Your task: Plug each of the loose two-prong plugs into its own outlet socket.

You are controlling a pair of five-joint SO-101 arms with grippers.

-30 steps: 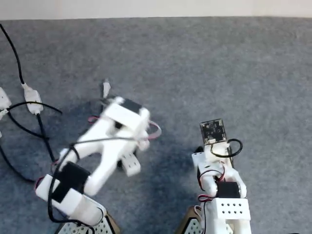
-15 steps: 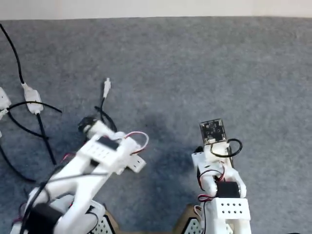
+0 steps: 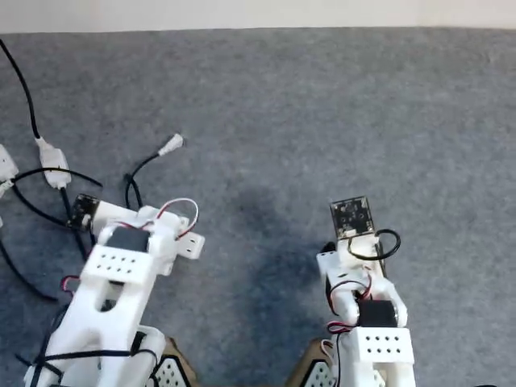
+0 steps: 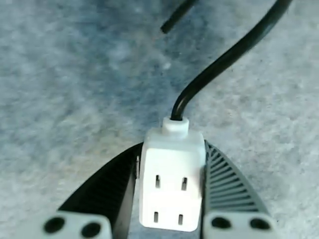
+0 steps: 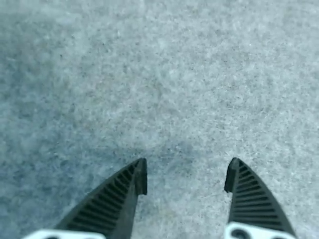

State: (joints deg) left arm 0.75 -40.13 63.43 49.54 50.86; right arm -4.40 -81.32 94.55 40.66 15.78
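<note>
The left gripper (image 4: pixel 172 149) pinches one socket (image 4: pixel 171 189); the right gripper (image 5: pixel 187 167) is spread. One plug lies loose nearby.

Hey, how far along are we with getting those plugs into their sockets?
Done: nothing I can confirm; the white connector at the table's left is too small to judge. In hand: the left gripper is shut on a white outlet socket with a black cord. Left: the loose plug lies unplugged on the carpet, and the right gripper is open and empty.
</note>
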